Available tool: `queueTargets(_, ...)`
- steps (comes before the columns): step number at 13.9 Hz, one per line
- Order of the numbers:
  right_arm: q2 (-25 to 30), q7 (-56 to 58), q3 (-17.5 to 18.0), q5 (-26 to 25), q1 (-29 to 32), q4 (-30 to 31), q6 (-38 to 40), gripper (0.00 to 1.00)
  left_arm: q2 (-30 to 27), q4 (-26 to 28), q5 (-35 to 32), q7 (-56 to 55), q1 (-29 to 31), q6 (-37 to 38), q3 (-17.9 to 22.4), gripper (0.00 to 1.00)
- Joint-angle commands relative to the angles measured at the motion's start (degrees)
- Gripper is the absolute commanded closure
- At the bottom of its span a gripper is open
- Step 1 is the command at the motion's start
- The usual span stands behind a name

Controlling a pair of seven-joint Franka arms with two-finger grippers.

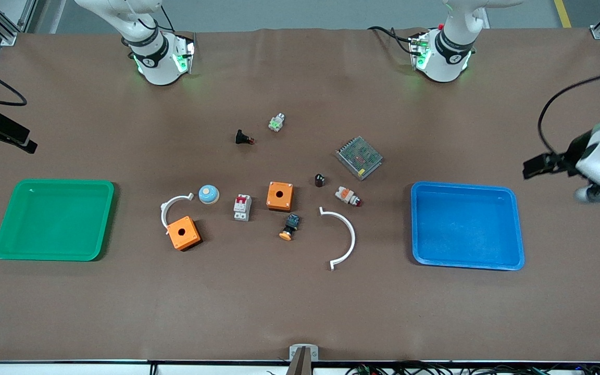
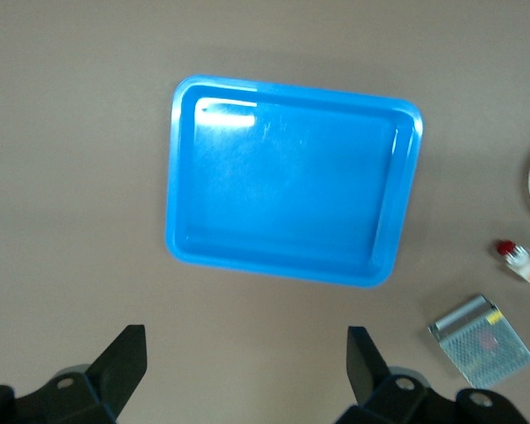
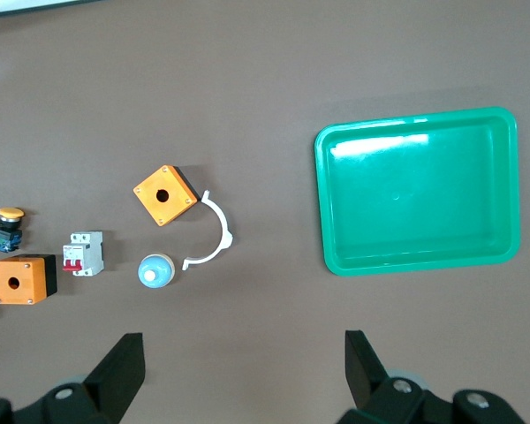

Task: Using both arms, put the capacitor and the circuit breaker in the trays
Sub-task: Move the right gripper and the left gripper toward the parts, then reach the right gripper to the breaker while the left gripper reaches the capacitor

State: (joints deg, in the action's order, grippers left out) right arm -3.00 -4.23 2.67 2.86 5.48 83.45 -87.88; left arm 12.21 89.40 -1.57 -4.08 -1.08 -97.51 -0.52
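Note:
The capacitor, a tiny black cylinder, stands mid-table next to an orange box. The circuit breaker, white and grey with red levers, lies beside that box toward the right arm's end; it also shows in the right wrist view. My left gripper is open and empty, high over the table by the blue tray; in its wrist view nothing is between the fingers. My right gripper is open and empty, high over the table by the green tray, also empty in its own view.
A second orange box, two white arcs, a blue-white dome, a black-and-blue button with orange cap, a white-and-orange button, a metal mesh box, a black push-button and a small pale part lie mid-table.

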Motion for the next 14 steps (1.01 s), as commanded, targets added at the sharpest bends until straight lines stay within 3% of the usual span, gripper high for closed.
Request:
queueTargets(1, -2.8, 0.3, 1.1, -0.7, -0.4, -0.8, 0.6, 0.00, 1.9, 8.6, 0.1, -0.1, 0.2, -13.1, 0.1, 0.01)
queueTargets(3, -3.3, -0.4, 1.3, -0.3, -2.7, -0.5, 0.9, 0.00, 3.9, 16.2, 0.0, -0.1, 2.0, -26.6, 0.0, 0.08)
queueTargets(5, -4.5, -2.3, 1.3, -0.5, -8.3, 0.7, 0.3, 0.00, 7.4, 17.8, 0.1, -0.1, 2.0, -32.5, 0.1, 0.12)
queueTargets(8, -7.7, -9.7, 1.3, 0.3, -15.6, 3.2, -3.2, 0.00, 11.2, 17.7, 0.1, -0.1, 2.0, -35.9, 0.1, 0.15)
queueTargets(10, -8.9, -19.4, 1.3, 0.3, -21.8, 6.9, -9.6, 0.00, 12.1, 17.6, 0.4, -0.3, 1.8, -36.8, 0.0, 0.16)
queueTargets(14, -14.8, -22.8, 1.4, 0.3, -26.7, 10.9, -20.7, 0.00, 12.2, 17.4, 0.7, -9.0, -1.5, -36.8, -1.9, 0.18)
